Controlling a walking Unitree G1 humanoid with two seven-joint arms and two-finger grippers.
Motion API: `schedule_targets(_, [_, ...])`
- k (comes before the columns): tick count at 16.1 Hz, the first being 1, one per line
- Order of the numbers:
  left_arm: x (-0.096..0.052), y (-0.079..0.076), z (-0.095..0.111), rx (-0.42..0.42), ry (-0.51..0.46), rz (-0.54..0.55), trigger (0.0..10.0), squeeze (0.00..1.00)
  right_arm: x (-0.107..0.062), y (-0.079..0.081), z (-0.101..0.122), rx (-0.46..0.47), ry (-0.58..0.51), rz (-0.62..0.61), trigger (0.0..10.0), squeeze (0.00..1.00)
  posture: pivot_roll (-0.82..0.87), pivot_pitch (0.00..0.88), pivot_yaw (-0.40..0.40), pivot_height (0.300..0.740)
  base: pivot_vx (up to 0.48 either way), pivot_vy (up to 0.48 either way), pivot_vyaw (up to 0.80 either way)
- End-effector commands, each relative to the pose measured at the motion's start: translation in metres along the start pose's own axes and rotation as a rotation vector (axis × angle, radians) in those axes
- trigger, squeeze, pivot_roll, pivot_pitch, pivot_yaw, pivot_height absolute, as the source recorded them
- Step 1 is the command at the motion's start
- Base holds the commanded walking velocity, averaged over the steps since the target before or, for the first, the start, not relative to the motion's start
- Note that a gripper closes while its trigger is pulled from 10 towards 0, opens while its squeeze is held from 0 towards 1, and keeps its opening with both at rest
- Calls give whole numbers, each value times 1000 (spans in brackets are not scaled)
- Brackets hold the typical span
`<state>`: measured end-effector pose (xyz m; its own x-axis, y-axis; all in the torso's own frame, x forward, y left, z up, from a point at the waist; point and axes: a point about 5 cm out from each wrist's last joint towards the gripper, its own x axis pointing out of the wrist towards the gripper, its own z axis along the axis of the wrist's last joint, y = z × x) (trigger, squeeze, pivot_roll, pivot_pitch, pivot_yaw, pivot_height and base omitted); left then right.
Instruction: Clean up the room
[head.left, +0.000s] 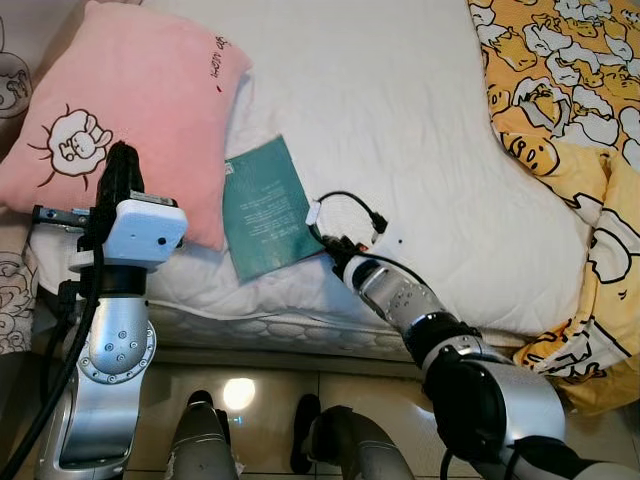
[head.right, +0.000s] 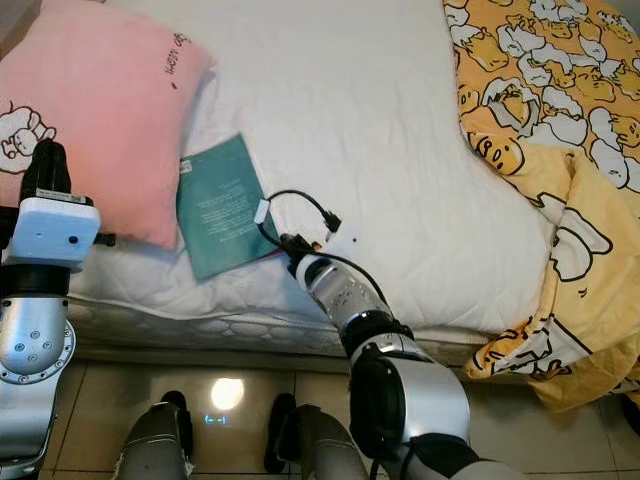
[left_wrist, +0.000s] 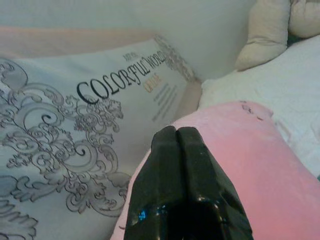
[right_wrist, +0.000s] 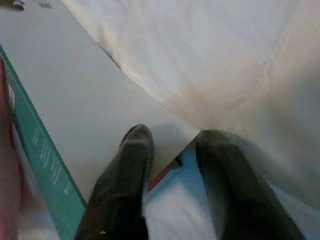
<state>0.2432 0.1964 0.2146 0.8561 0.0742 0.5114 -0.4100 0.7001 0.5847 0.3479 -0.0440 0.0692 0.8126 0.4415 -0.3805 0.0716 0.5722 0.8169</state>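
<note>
A teal book lies on the white bed sheet, its left edge beside a pink pillow. My right gripper reaches onto the bed at the book's near right corner. In the right wrist view this gripper is open, and the book's corner lies between its fingers, with one finger over the cover and the other over the sheet. My left gripper is raised in front of the pink pillow, and its fingers are shut with nothing in them.
A yellow duck-print blanket is heaped on the bed's right side and hangs over its edge. A grey patterned pillow leans behind the pink one. The mattress edge runs in front of me, with tiled floor below.
</note>
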Motion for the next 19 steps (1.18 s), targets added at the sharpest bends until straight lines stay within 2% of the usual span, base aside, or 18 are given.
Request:
schedule_targets(1, [-1, -1, 8, -4, -31, -11, 10000, 0, 3, 15, -68, 101, 144, 43, 10000, 1000, 279, 254, -258, 740, 0, 0, 0])
schedule_targets(2, [-1, -1, 8, -3, -33, -10, 10000, 0, 4, 22, -68, 99, 154, 87, 10000, 1000, 279, 254, -258, 740, 0, 0, 0])
schedule_targets(3, [0, -1, 8, -1, -36, -10, 10000, 0, 5, 39, -71, 102, 196, 196, 10000, 1000, 273, 251, -256, 740, 0, 0, 0])
schedule_targets(5, [2, -1, 9, 1, -38, -8, 10000, 0, 6, 55, -76, 90, 232, 265, 10000, 1000, 275, 250, -255, 740, 0, 0, 0])
schedule_targets(10, [2, 0, 11, 3, -47, -7, 10000, 0, 5, 77, -88, 63, 286, 375, 10000, 1000, 286, 251, -264, 740, 0, 0, 0])
schedule_targets(14, [2, 2, 14, 14, -59, -5, 10000, 0, 3, 90, -91, 109, 315, 455, 10000, 1000, 295, 254, -269, 740, 0, 0, 0])
schedule_targets(16, [2, 4, 15, 22, -64, -4, 10000, 0, 2, 101, -84, 185, 319, 527, 10000, 1000, 298, 256, -270, 740, 0, 0, 0])
schedule_targets(19, [2, 3, 18, 46, -86, -15, 10000, 0, 1, 107, -76, 207, 322, 584, 10000, 1000, 301, 259, -270, 740, 0, 0, 0])
